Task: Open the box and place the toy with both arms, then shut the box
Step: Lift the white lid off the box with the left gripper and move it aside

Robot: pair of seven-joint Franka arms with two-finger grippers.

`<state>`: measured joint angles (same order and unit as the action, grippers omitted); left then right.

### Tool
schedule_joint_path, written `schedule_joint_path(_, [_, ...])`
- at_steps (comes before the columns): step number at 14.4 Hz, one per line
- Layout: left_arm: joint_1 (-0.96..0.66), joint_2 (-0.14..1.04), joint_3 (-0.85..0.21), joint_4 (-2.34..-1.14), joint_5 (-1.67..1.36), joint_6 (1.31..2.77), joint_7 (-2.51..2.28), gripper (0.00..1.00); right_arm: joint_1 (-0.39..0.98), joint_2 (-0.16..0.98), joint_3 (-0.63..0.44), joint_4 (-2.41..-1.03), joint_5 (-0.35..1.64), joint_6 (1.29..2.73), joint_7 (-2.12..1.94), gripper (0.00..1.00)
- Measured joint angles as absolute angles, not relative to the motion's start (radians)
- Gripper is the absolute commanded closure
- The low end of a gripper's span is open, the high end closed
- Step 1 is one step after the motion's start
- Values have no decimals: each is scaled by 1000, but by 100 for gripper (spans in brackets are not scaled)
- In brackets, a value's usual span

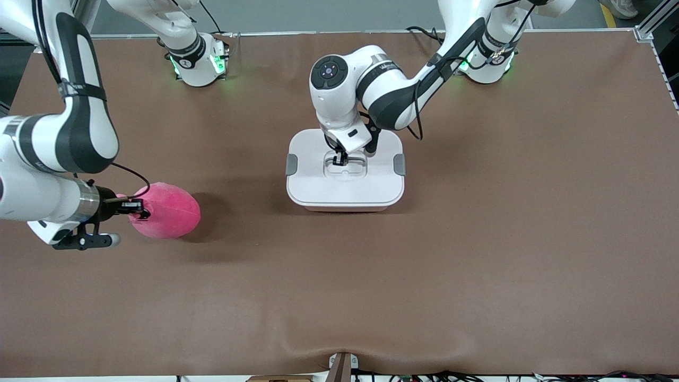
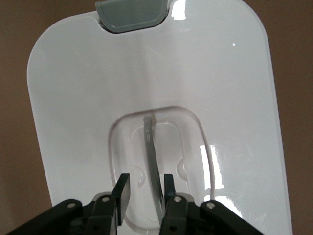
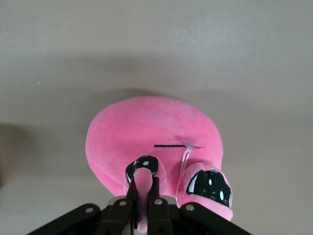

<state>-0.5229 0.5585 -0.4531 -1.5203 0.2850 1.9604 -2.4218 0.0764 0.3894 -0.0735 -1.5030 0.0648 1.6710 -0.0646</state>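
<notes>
The box [image 1: 345, 187] sits mid-table with its white lid [image 2: 98, 88] on, a grey clip [image 1: 291, 164] at each end. My left gripper [image 1: 339, 158] [image 2: 145, 183] is down in the lid's recess, its jaws astride the thin grey handle [image 2: 150, 147]. One finger touches the handle and a gap shows at the other. The pink plush toy [image 1: 170, 209] [image 3: 151, 132] is held up over the right arm's end of the table. My right gripper [image 1: 139, 208] [image 3: 145, 188] is shut on one of its small nubs, beside a black eye mark.
Brown mat [image 1: 477, 239] covers the whole table. The arms' bases [image 1: 199, 63] stand along the edge farthest from the front camera. A small bracket [image 1: 342, 366] sits at the nearest edge. A grey clip [image 2: 132, 14] shows in the left wrist view.
</notes>
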Motion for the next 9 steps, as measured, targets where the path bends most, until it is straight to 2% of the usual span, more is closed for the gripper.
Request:
schedule_joint_path(2, [-523, 559, -452, -1520, 285, 1963, -2422, 100, 77, 388, -73, -1453, 65, 1593, -71, 100])
schedule_joint_path(9, [-514, 559, -445, -1494, 291, 1967, -2423, 100, 114, 383, -71, -1405, 49, 1560, -151, 100])
